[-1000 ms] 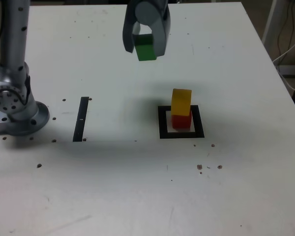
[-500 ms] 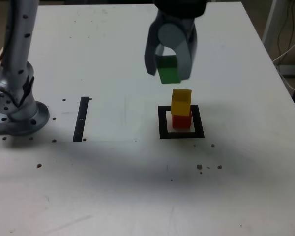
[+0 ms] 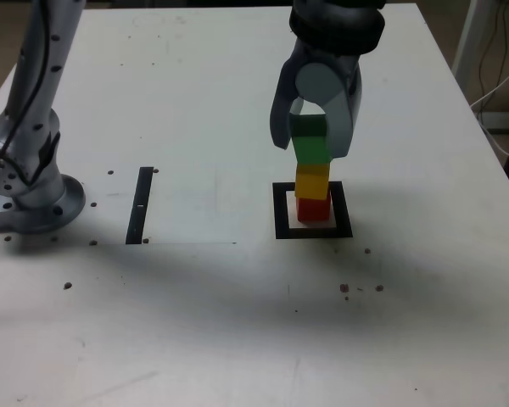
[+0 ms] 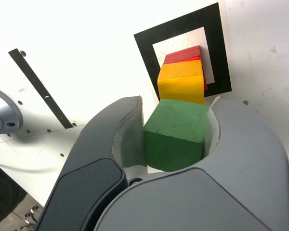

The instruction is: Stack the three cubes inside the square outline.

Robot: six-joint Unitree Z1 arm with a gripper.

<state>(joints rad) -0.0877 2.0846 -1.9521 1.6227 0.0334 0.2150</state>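
Wrist view, nearest: the grey two-fingered gripper [image 4: 176, 137] is clamped on the small solid green cube [image 4: 175, 134], one curved finger on each of two opposite side faces.
Grip: the pads cover most of those faces; top and underside are free, so the cube can seat without the fingers fouling what lies beneath.
Just below the gripper: the solid yellow cube [image 4: 181, 87], and under it the solid red cube [image 4: 185, 55], of which only a strip shows.
Exterior view: the green cube [image 3: 310, 144] looks to touch or nearly touch the top of the yellow cube [image 3: 312, 180]; I cannot tell if any gap remains.
Beneath the stack: the red cube [image 3: 313, 209] sits on the white centre of the flat black square outline [image 3: 280, 212].
Handling, as a judgement: the blocks look rigid, light and smooth-faced, so a side grip holds well, but a tall narrow stack could topple from a sideways nudge on release.
Farther off: a straight black strip [image 3: 140, 205], well apart from the gripper.
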